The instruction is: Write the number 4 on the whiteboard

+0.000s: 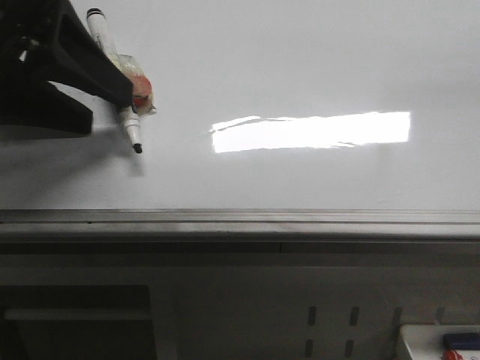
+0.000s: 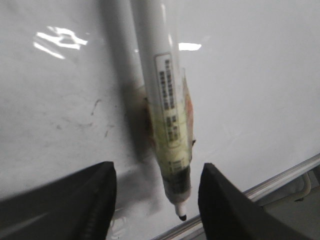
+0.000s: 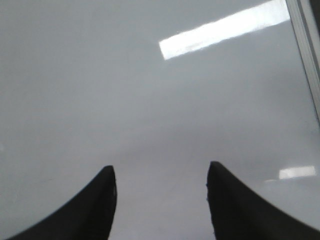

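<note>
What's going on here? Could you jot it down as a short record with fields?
Surface: whiteboard, glossy, with a grey rail along its near edge
Tool: marker, white barrel, dark tip, uncapped, pointing down at the board
Holder: none, left end effector open around the marker
Other arm: right end effector, open, holding nothing
Writing: no number 4 visible, only faint smudges
Glare: bright light reflection

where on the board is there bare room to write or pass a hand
The glossy white whiteboard is bare from the white marker pen rightward, above the grey metal edge rail, apart from the bright light reflection. The upper-left corner is crowded: the left gripper is open over the marker there.
</note>
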Available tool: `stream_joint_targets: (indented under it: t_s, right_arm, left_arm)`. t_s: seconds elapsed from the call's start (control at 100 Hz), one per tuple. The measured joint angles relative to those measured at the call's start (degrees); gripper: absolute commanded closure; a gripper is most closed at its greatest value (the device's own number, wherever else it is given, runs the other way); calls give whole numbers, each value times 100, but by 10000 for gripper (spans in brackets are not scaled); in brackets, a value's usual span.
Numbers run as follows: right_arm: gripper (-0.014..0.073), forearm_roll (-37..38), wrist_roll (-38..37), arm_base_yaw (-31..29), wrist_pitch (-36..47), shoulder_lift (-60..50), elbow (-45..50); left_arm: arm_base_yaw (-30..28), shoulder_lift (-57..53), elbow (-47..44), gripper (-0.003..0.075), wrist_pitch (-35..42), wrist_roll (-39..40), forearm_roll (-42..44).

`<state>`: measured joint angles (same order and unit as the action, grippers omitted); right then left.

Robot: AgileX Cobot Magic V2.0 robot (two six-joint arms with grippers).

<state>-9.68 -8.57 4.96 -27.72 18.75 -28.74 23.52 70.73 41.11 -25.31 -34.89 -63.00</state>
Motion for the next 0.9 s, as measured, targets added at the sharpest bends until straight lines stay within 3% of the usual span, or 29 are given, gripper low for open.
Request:
stream_joint_targets:
  t_s: [0.15, 0.22, 0.38, 0.59, 0.71, 0.9]
  right_arm:
    - [230, -12, 0, 0, 0, 0, 0]
    - [230, -12, 0, 0, 0, 0, 0]
    - [230, -116, 0, 0, 0, 0, 0]
    - [230, -410, 191, 0, -17, 0, -24]
    - [230, -1426, 1512, 60, -252, 29, -233]
    - [230, -3676, 4849, 258, -1456, 629, -814]
  left_arm:
    - [36, 292, 99, 400, -193, -13, -123]
    - [50, 423, 125, 455, -294, -26, -170]
    - [65, 651, 136, 743, -428, -26, -234]
    - [101, 520, 136, 741, -461, -319, -216]
    - [168, 170, 112, 741, -423, -1151, 21]
    - [653, -689, 112, 741, -1186, -2580, 887]
